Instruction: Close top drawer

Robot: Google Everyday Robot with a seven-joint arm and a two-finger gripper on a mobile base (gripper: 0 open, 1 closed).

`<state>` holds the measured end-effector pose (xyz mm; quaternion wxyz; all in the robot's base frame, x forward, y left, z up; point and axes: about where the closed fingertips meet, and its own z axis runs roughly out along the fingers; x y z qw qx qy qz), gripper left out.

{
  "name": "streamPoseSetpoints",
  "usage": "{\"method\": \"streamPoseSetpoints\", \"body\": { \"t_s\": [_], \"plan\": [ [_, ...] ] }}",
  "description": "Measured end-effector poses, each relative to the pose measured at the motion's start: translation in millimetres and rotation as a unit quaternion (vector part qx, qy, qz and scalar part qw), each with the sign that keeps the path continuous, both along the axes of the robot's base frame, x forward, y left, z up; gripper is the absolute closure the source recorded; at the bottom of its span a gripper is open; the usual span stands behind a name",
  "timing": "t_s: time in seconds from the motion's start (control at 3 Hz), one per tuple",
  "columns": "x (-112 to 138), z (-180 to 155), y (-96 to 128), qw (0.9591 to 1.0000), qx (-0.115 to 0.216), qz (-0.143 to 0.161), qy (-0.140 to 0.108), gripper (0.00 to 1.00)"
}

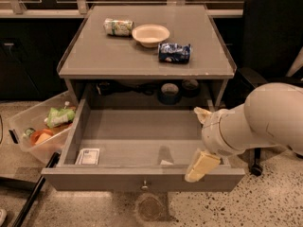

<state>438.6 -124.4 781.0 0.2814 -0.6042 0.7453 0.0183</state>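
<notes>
The top drawer (142, 178) is pulled far out of the grey cabinet, with its flat front panel nearest me and a small round knob (145, 186) at its centre. Its inside is nearly bare, holding a white card (88, 156) at the front left. My gripper (193, 144) reaches in from the right over the drawer's front right corner. Its jaws are open and hold nothing. One cream finger (200, 165) hangs over the front panel's top edge, and the other finger (202, 114) is over the drawer's inside.
On the cabinet top (94, 56) lie a green can (118, 26), a white bowl (150, 34) and a blue can (174, 52). Tape rolls (169, 92) sit in the recess behind the drawer. A clear bin of snacks (42, 126) stands on the floor at left, and a black chair (265, 41) at right.
</notes>
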Motion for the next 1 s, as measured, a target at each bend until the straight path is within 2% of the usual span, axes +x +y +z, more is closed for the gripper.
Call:
{"method": "streamPoseSetpoints", "body": {
  "t_s": [0.33, 1.0],
  "plan": [
    [11, -35, 3, 0.9999, 0.008, -0.01, -0.007, 0.0],
    [47, -90, 11, 0.9985, 0.022, -0.035, -0.037, 0.0]
  ]
}}
